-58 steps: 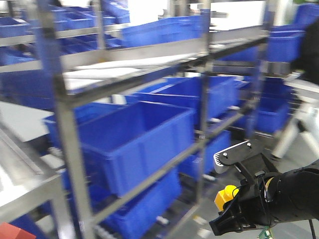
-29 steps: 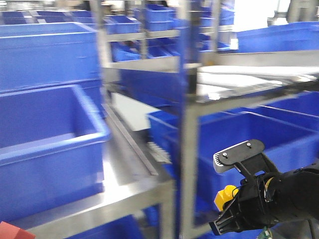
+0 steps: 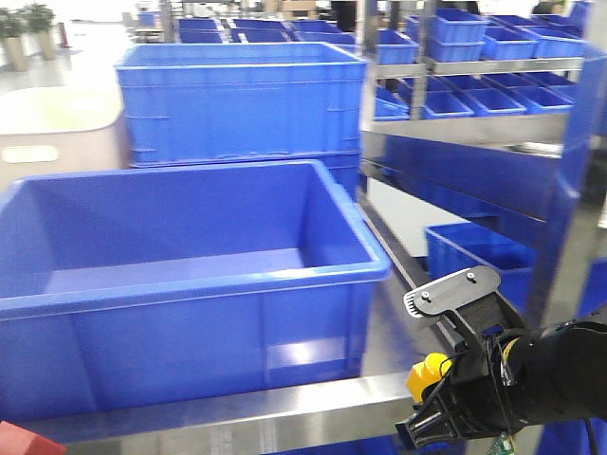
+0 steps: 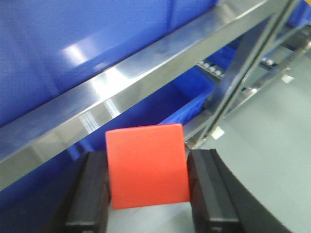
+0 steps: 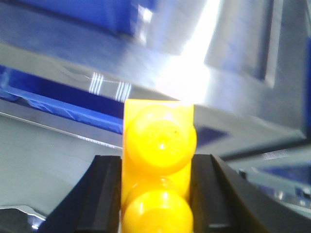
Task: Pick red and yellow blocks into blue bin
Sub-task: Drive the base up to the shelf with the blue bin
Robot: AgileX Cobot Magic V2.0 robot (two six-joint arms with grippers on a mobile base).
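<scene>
**Containers**
- Blue bin [image 3: 190,289]: large, open-topped, set on a shelf behind a steel shelf rail [image 3: 285,403]. Only smooth blue walls and floor are seen in the part of the interior that is visible.
- Taller blue crate [image 3: 237,104]: panelled sides, placed directly behind the bin. Its inside is hidden from view.
- Beige tub [image 3: 47,133]: handle cut-out, placed at the far left behind the bin. Its contents cannot be told.
- Small blue bins [image 3: 474,38]: ranged on racking at upper right, seemingly bare inside, though the view is too distant to be sure.

**End effectors**
- Left end effector [image 4: 148,194]: closed to the width of the red cube [image 4: 147,165], which is pinched on two opposite faces by the black fingers [image 4: 92,194]. The cube is held outside the bin, in front of the shelf rail.
- Right end effector [image 5: 158,196]: clamped on the yellow brick [image 5: 158,165], with its studs turned toward the wrist camera. The brick is held in front of the rail, just right of the bin's near corner and below its rim.
</scene>
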